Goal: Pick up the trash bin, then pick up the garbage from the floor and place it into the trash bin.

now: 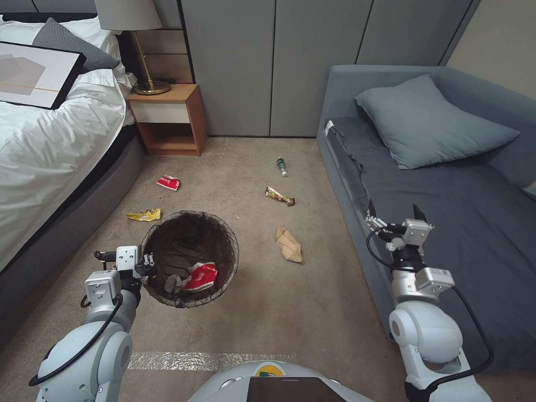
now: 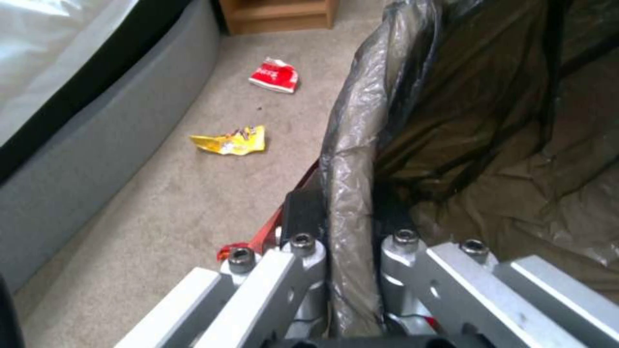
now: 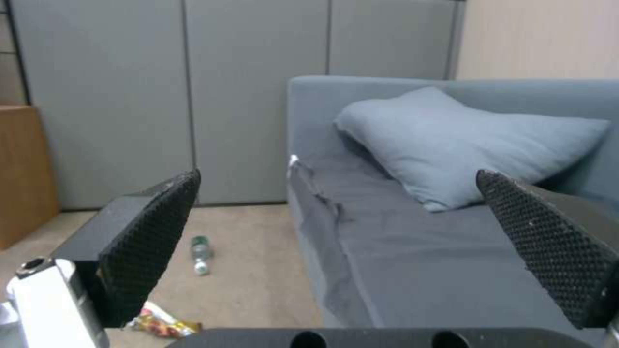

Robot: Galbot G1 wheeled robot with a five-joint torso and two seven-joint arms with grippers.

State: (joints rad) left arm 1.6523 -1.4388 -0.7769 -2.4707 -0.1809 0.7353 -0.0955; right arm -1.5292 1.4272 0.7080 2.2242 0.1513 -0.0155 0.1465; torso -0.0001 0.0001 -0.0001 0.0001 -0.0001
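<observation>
Gripping the bin (image 1: 190,258) by its near-left rim, the left hand (image 1: 146,268) held it over the carpet while the right hand (image 1: 397,215), open and empty above the sofa (image 1: 446,195), stood nearer the brown bag (image 1: 290,244), which lay between bin and sofa.

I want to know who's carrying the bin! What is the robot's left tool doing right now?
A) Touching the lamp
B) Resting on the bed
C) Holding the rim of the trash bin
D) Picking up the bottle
C: in the left wrist view the left tool is shut on the bag-covered rim of the trash bin, one finger outside, one inside. The right tool hangs open over the sofa edge.
</observation>
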